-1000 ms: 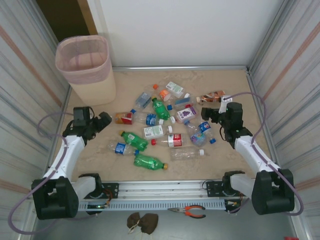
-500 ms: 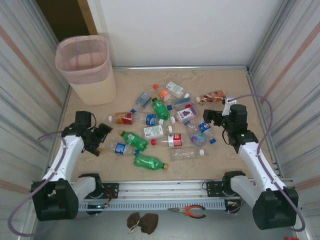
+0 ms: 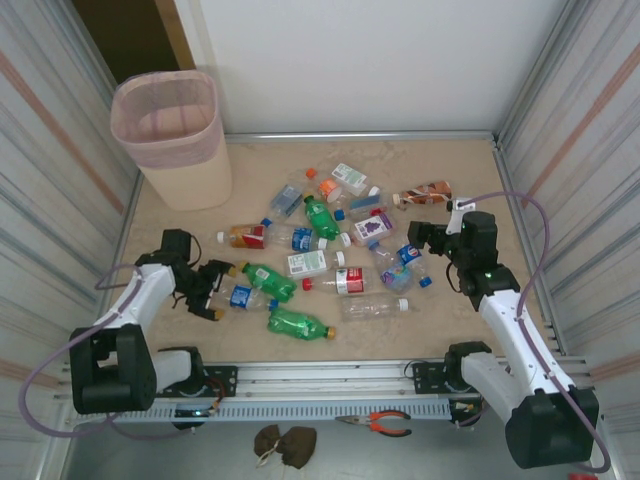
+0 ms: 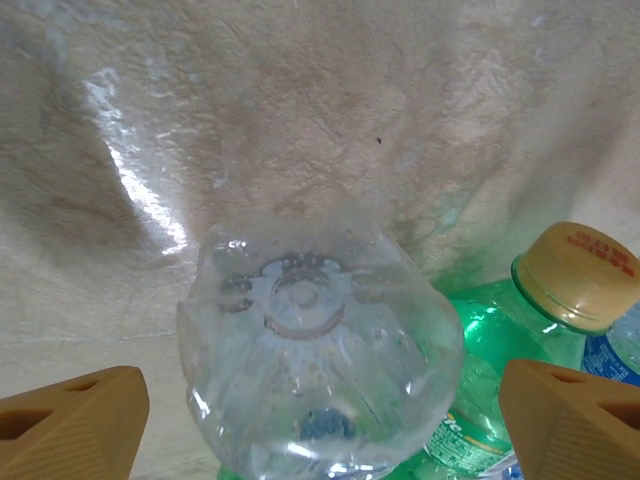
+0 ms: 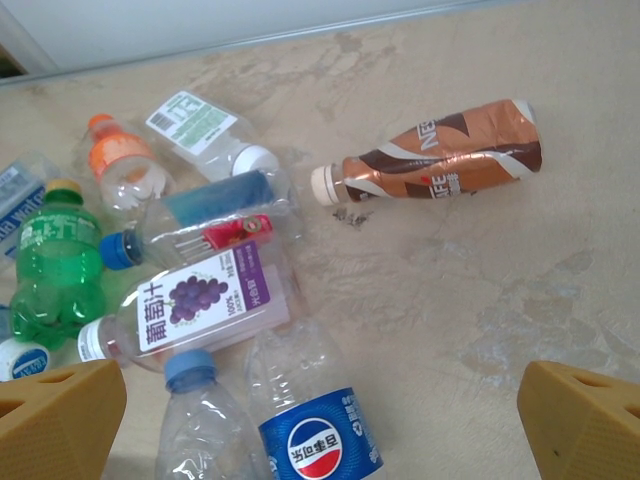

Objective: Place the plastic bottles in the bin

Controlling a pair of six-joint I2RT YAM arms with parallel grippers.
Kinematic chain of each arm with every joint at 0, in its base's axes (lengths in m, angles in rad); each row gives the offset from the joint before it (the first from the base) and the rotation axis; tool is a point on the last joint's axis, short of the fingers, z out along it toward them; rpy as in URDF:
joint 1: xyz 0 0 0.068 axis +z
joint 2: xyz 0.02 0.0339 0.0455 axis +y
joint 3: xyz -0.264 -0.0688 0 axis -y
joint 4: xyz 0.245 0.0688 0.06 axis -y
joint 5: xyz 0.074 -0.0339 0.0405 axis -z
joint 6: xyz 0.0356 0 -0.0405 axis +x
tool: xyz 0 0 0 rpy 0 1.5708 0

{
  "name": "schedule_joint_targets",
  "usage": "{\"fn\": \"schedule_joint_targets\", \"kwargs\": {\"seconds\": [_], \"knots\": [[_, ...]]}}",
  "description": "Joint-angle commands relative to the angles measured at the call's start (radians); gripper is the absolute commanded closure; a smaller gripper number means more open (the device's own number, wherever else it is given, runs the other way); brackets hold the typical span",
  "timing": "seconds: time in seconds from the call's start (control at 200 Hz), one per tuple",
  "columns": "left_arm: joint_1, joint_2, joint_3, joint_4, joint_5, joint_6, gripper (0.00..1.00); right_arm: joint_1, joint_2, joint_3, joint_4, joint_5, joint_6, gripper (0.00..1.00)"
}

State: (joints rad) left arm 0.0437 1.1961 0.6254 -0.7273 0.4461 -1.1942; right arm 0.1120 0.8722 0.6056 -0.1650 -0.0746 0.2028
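Several plastic bottles (image 3: 330, 240) lie scattered over the middle of the table, green ones and clear ones with coloured labels. The pale-pink bin (image 3: 190, 170) stands at the far left corner. My left gripper (image 3: 207, 290) is open, low on the table, with the base of a clear blue-labelled bottle (image 4: 320, 360) between its fingers (image 4: 70, 425), a gap on each side. A green bottle with a yellow cap (image 4: 575, 275) lies just behind it. My right gripper (image 5: 320, 420) is open above a clear Pepsi-labelled bottle (image 5: 325, 445) and holds nothing.
A brown coffee bottle (image 5: 440, 160) lies apart at the far right of the pile. Corrugated walls (image 3: 60, 150) close in both sides. Orange-handled pliers (image 3: 378, 423) lie beyond the near rail. Bare table lies along the right side (image 5: 500, 290).
My left gripper has swung nearer and to the right, coming down around the base of the clear blue-labelled bottle. The right arm has shifted slightly, still open.
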Motion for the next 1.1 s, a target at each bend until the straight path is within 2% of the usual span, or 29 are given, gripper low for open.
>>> {"fn": "schedule_joint_targets", "kwargs": {"seconds": [0.0,0.361,0.576,0.787,1.092], "knots": [[-0.005,0.023,-0.008,0.038,0.024,-0.036,0.11,0.006,-0.019,0.008,-0.014,0.016,0.014,0.01],[-0.005,0.111,0.003,0.062,0.011,-0.023,0.19,0.005,-0.025,0.013,-0.024,0.029,0.006,0.01],[-0.005,0.120,0.007,0.054,-0.016,-0.015,0.29,0.005,-0.030,0.012,-0.027,0.031,0.004,0.01],[-0.004,0.080,0.013,0.031,-0.027,-0.003,0.39,0.005,-0.039,0.013,-0.030,0.035,0.001,0.01],[0.012,-0.051,0.068,-0.088,-0.080,0.069,0.40,0.005,-0.048,0.018,-0.041,0.035,0.000,0.01]]}}
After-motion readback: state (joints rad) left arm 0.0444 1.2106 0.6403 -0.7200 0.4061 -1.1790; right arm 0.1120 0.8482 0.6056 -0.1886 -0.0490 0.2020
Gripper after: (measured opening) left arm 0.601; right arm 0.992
